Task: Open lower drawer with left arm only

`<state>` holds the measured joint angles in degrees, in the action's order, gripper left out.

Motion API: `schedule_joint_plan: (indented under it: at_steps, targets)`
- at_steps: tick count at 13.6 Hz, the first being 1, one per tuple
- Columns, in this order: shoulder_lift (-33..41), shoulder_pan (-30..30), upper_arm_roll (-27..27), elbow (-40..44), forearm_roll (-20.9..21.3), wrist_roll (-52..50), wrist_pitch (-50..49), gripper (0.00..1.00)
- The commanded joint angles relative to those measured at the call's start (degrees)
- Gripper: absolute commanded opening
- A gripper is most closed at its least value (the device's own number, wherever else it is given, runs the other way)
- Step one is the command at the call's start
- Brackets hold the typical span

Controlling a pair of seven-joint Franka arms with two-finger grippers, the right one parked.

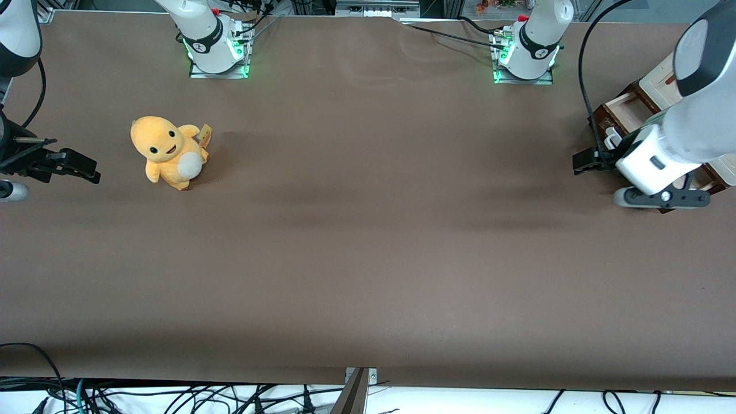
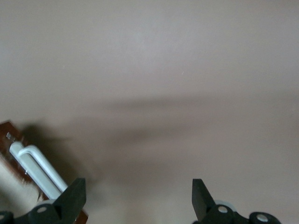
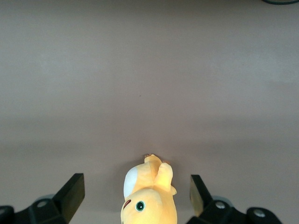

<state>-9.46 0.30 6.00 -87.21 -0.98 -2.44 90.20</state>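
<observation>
Lower drawer [image 1: 624, 112] pulled out – pale inside showing; gripper [image 2: 135, 198] at the cabinet's 9 o'clock, jaws spread wide, holding nothing – handle [image 2: 37, 168] just beside one finger

Matt brown table [image 1: 368, 259]; glossy white left arm [image 1: 690, 132] (black gripper [image 2: 138, 198] matt); wooden lower drawer [image 1: 624, 112].
</observation>
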Motion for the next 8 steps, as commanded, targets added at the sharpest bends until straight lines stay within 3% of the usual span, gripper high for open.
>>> schedule_joint_plan:
  at_steps: [1, 3, 5, 8]
  targets:
    - [10.1, -3.5, -3.4, -12.9, -1.5, 6.9, 6.8, 1.00]
    - [11.0, -3.6, -3.3, -14.8, 3.8, 3.4, 7.4, 1.00]
    - [11.4, -3.6, -3.1, -15.0, 3.4, -1.5, 7.5, 1.00]
    - [11.4, -3.0, -4.0, -14.6, -1.5, -2.8, 7.5, 1.00]
